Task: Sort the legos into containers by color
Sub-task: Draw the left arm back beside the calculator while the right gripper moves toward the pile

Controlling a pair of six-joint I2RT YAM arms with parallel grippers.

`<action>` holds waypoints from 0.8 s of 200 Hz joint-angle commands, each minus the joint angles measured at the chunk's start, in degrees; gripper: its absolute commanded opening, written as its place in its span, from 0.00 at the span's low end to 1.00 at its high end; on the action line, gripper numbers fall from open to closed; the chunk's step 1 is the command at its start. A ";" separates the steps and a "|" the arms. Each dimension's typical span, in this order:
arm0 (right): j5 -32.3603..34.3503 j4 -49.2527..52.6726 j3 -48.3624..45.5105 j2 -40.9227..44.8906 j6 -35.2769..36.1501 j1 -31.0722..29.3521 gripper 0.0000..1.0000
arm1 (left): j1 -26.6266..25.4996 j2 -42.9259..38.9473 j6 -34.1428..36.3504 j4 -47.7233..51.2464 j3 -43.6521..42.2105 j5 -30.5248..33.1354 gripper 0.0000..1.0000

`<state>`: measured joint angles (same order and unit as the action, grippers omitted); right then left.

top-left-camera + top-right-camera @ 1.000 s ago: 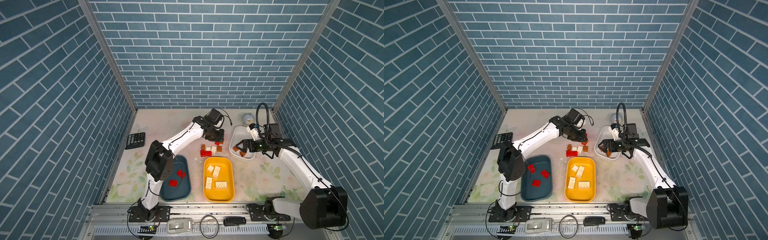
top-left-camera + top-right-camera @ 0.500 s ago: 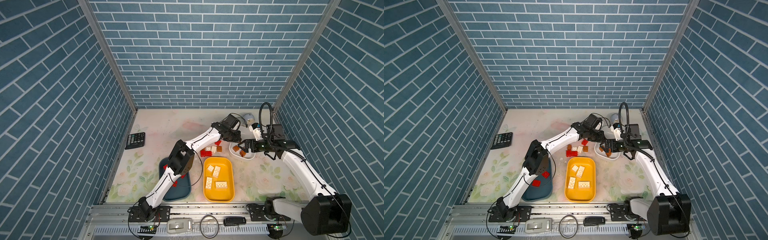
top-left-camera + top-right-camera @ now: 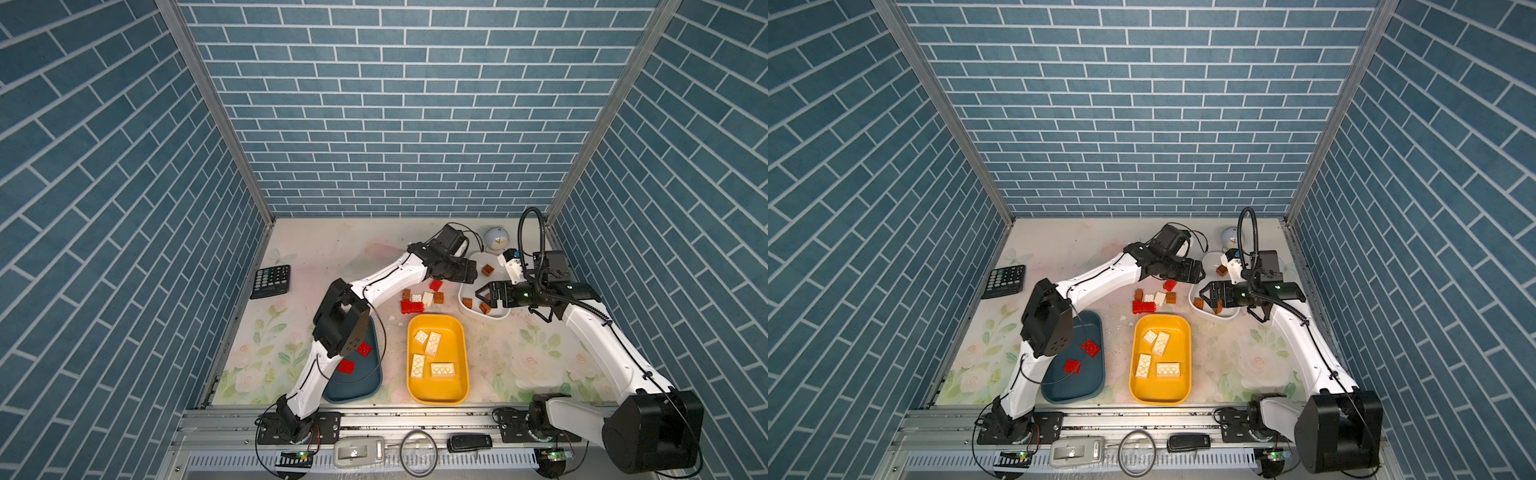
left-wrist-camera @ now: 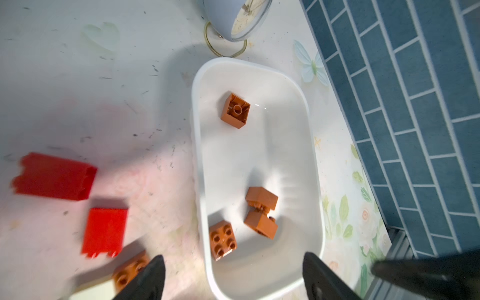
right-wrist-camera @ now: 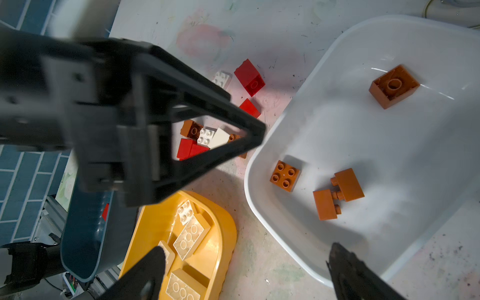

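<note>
Left hand (image 3: 467,272) hangs at the left rim of the white tray (image 3: 490,318), right of centre in both top views. Its jaws are spread wide and hold nothing. In the left wrist view its fingertips (image 4: 153,272) stand far apart, with the end of the tray lying between them. Right hand (image 3: 481,296) hovers just below it in a top view, over the lower end of the same tray. It is also parted wide, with nothing between its fingers. The two hands are near each other but apart.

Four brown bricks (image 4: 222,239) lie inside the white tray. One sits upside down and alone toward the tray's upper end in the top views. Two lie on their sides, touching each other, and one sits studs-up close to the rim.

The yellow tray (image 3: 457,332), lower centre, holds four cream bricks (image 3: 433,343). The teal tray (image 3: 365,386) lies to its left, partly behind the left arm, and shows two red bricks (image 3: 345,366).

Above the yellow tray, a loose cluster (image 3: 416,297) of red, brown and white bricks rests on the tabletop (image 3: 332,257). A single red brick (image 3: 436,285) lies just above it, near the left hand.

A calculator (image 3: 271,281) lies at the tabletop's left edge. A small clock (image 3: 496,240) stands beside the white tray's upper end.
</note>
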<state>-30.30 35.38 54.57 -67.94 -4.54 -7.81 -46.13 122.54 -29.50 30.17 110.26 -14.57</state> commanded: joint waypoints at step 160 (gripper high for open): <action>7.96 -1.78 20.45 -23.90 0.46 -11.00 0.92 | 21.58 -38.49 5.72 -5.23 -40.48 -17.59 0.93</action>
<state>-26.00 34.76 70.32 -87.24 -5.02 -17.06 -25.93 85.34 -24.77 26.26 71.48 -29.67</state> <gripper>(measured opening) 0.919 0.933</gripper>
